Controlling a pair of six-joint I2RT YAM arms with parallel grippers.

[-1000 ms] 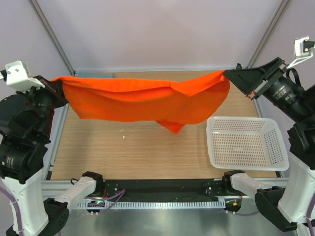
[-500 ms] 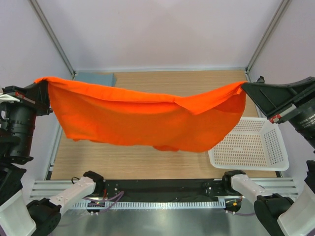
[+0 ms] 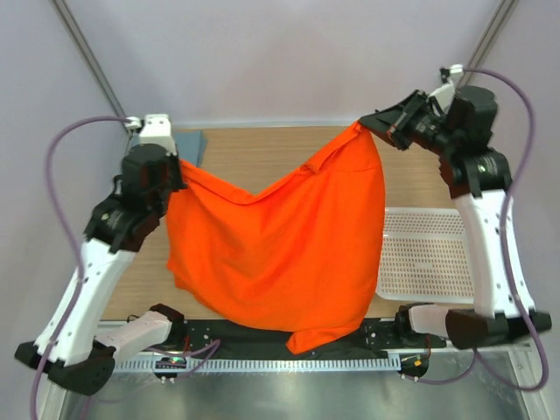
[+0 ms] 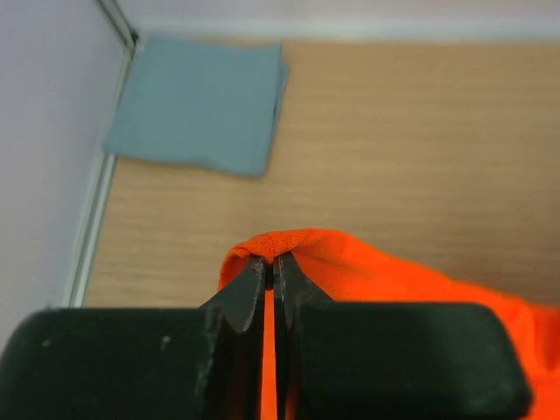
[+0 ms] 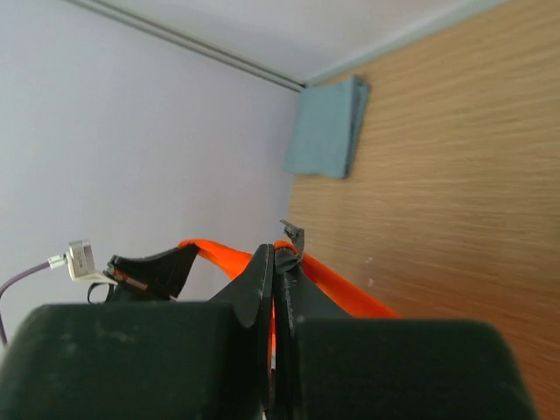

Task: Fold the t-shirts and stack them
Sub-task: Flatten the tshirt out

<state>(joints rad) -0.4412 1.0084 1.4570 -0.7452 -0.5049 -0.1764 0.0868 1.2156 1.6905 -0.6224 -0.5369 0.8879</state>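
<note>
Hanging shirt (image 3: 280, 245) centre, folded shirt (image 4: 197, 101) far left corner, basket (image 3: 429, 254) right

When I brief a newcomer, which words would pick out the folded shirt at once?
Start at the wooden table and go to its far left corner. A grey-blue t-shirt lies there, folded flat into a rectangle, unlike the orange t-shirt hanging unfolded in the air.

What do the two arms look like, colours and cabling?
Left arm and right arm match: white link shells, black joint housings, black bases. A pale lilac cable loops outside the left one; another arcs over the right. The left wrist carries a small white camera block. Jaws are matte black, tapering to thin wedges.
</note>
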